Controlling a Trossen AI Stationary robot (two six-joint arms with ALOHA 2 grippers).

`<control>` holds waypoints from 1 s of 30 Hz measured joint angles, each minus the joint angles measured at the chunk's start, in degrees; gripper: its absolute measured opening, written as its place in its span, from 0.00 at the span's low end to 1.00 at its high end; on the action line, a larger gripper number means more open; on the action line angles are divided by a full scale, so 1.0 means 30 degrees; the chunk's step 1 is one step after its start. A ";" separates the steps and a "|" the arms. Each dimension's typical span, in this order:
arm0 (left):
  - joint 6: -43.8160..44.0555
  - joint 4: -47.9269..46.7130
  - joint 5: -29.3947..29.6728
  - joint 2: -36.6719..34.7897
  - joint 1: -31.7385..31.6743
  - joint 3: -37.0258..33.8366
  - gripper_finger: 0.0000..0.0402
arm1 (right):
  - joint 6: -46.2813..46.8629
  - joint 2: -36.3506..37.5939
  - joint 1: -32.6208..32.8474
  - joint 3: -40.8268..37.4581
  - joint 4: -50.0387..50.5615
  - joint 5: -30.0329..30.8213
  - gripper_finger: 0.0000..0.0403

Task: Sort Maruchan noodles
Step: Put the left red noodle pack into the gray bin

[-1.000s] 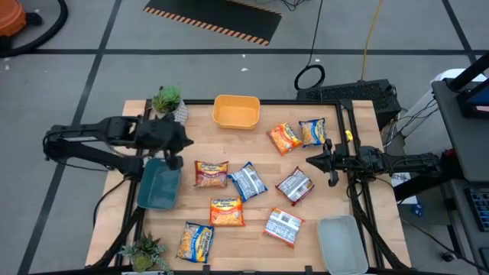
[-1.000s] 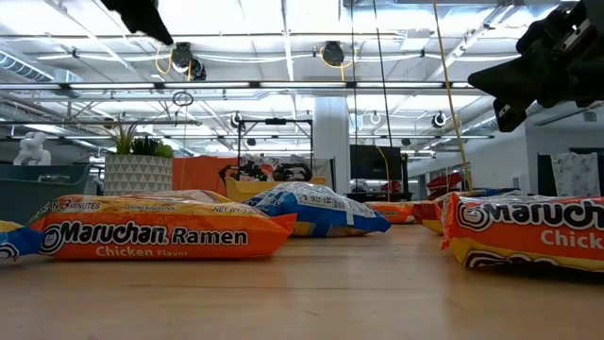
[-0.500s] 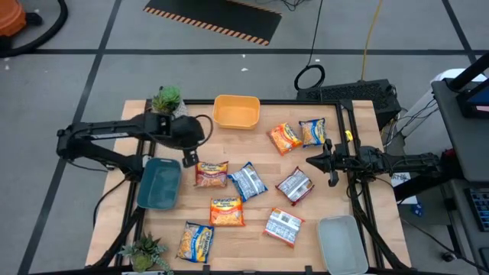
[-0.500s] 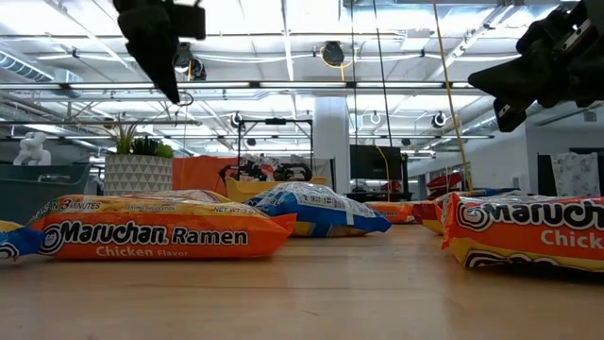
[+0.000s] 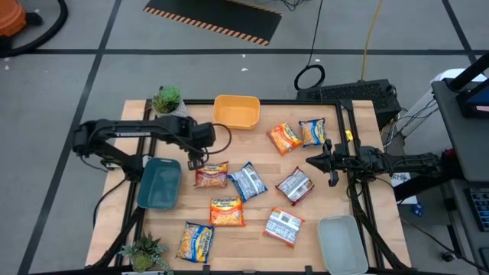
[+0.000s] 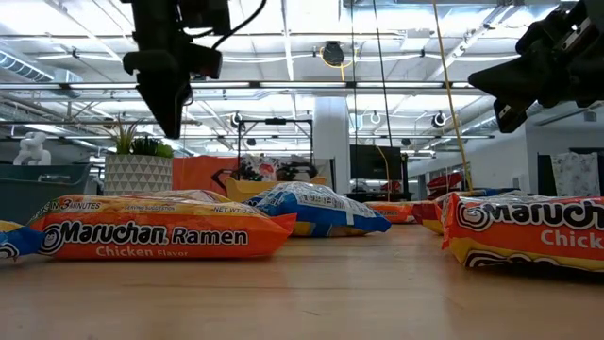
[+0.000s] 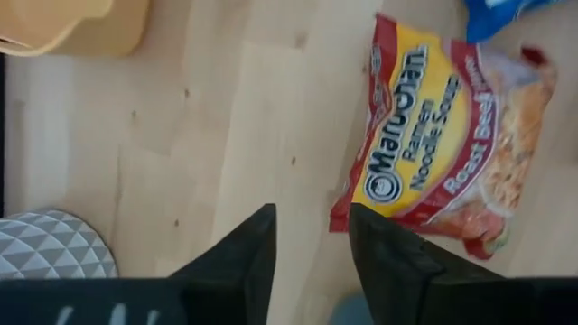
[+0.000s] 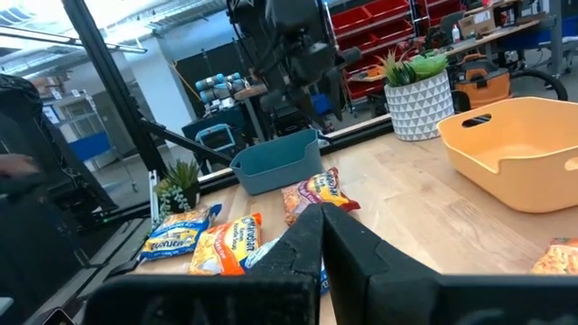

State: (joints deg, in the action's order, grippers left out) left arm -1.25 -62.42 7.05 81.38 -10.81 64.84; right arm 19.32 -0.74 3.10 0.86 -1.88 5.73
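Left gripper now over the wood at the left edge of the red Roast Beef ramen packet, well below where it hung a second ago. Arm swung rightward and stretched out along the table's far-left part. Fingers parted, a gap of bare wood showing between them, where before nearly closed. Lower in the low view than earlier.

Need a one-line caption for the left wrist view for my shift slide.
Left tool, fingers apart, hovers over the wooden table beside a red-and-yellow Maruchan roast beef noodle packet.
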 joint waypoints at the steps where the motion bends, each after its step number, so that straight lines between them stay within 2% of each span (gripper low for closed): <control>1: -0.0260 -0.0116 0.0000 0.0058 0.0000 -0.0047 0.37 | 0.0063 -0.0013 0.0005 0.0000 0.0005 -0.0007 0.01; 6: -0.1314 0.0000 0.0487 0.0051 -0.0022 -0.1505 0.38 | 0.0175 -0.0273 0.0003 -0.0002 0.0034 -0.0187 0.01; 15: -0.1219 0.1917 0.0540 0.0044 0.0235 -0.4734 0.38 | 0.0355 -0.1554 0.0002 0.0000 0.0020 0.0048 0.01; 22: -0.1766 0.3078 0.1192 0.0044 0.0528 -0.5490 0.39 | 0.1574 -0.2432 0.0005 0.0000 -0.0009 0.0239 0.01; 25: -0.1998 0.3891 0.1232 0.0043 0.0525 -0.5501 0.44 | 0.1767 -0.2679 -0.0003 0.0000 -0.0067 0.0572 0.01; 30: -0.2154 0.4423 0.1313 0.0036 0.0517 -0.5501 0.61 | 0.1621 -0.2948 0.0003 0.0000 -0.0075 0.0613 0.01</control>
State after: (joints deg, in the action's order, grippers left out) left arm -7.71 -49.15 10.99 81.49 -9.26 48.34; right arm 24.19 -9.58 3.11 0.86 -2.11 7.57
